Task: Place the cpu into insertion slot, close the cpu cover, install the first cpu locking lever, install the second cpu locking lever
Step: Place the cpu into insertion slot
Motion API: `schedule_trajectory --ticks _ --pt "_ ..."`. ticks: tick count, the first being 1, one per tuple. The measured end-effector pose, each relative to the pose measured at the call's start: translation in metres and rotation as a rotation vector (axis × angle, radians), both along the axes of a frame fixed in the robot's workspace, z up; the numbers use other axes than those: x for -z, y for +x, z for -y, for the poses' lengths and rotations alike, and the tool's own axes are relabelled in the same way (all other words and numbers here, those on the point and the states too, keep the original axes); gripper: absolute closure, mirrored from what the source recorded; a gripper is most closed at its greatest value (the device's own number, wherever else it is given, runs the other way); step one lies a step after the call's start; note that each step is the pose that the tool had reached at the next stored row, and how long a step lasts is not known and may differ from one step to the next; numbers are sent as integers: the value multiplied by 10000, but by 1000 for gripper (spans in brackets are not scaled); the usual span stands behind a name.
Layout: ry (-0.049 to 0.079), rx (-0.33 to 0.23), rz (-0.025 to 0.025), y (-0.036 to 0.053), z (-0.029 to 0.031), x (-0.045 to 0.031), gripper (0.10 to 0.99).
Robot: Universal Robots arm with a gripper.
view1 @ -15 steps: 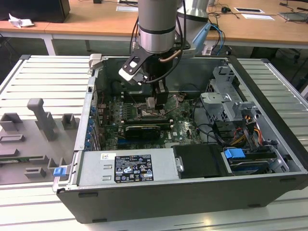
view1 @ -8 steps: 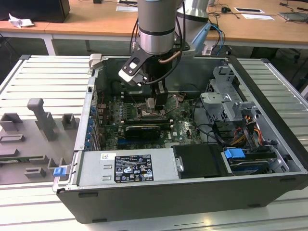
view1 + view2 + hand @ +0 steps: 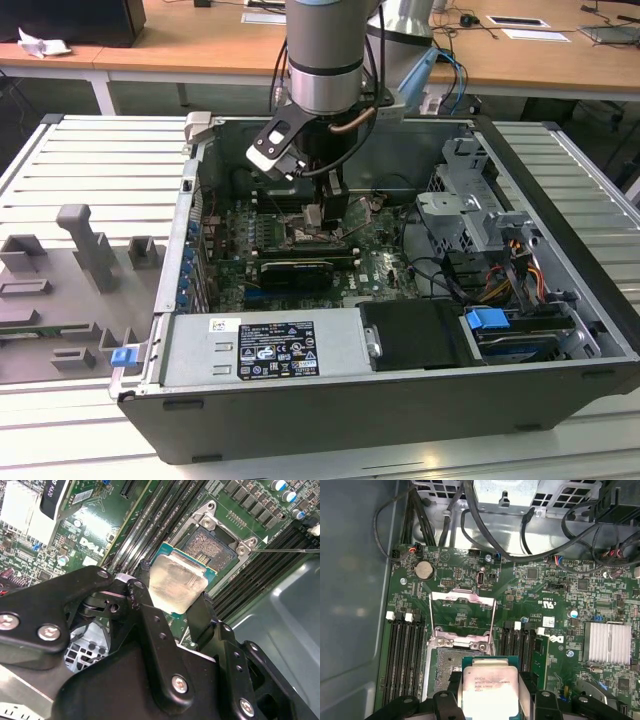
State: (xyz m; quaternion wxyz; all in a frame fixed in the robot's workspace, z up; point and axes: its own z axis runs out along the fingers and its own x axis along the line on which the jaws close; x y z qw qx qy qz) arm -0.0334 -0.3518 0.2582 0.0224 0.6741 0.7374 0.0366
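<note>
My pincer (image 3: 169, 595) grips one cpu (image 3: 177, 580) over the insertion slot (image 3: 215, 545). One cpu cover (image 3: 462, 596) stands open between memory slots (image 3: 405, 655).

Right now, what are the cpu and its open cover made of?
The cpu looks like dull silvery metal on top, matte and smudged, sitting on a thin green board edge. The cover seems to be thin bare metal: a bright silvery frame that catches the light.

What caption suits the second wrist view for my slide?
The pincer holds the cpu over the exposed insertion slot.
</note>
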Motion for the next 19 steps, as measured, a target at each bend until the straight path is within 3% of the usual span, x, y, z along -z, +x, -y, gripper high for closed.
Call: schedule_trajectory --ticks 5,11,19 --pt "3 15 1 -9 -5 11 549" --pt "0 120 0 -19 -80 38 549" --pt "0 133 0 -21 -83 71 549"
